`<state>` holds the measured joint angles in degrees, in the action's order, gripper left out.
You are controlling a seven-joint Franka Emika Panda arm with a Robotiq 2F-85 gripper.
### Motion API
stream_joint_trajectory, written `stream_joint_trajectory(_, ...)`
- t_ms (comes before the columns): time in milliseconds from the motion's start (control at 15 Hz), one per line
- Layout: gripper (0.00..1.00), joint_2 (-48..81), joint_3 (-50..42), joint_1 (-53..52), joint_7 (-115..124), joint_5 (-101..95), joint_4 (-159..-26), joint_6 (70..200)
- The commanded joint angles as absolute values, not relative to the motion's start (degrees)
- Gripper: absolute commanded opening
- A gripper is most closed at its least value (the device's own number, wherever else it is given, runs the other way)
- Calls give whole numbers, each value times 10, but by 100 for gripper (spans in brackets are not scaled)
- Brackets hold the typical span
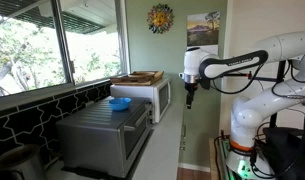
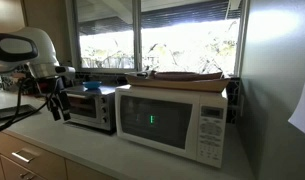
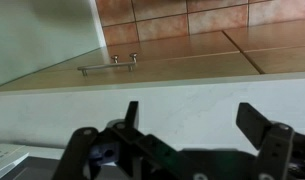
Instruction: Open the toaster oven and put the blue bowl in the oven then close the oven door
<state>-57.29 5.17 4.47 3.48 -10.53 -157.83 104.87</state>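
Observation:
The grey toaster oven stands on the counter near the window, and its oven door is closed. It also shows in an exterior view beside the white microwave. The blue bowl sits on the oven's ribbed top and also appears in an exterior view. My gripper hangs in the air in front of the appliances, apart from the oven and the bowl. It also shows in an exterior view. In the wrist view its fingers are spread open and empty above the white countertop.
A white microwave stands next to the oven with a flat wooden tray on top. The white counter ends at an edge, with tan drawers and a metal handle below it. Windows run behind the appliances.

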Motion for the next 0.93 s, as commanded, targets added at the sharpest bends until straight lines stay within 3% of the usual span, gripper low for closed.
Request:
stream_joint_trajectory(0,100,-571,44,35,42,-112,-1578,1046)
stream_joint_trajectory(133,100,-570,44,35,42,-112,-1578,1046)
stream_joint_trajectory(867,100,-390,98,-69,186,179,-1488,1356)
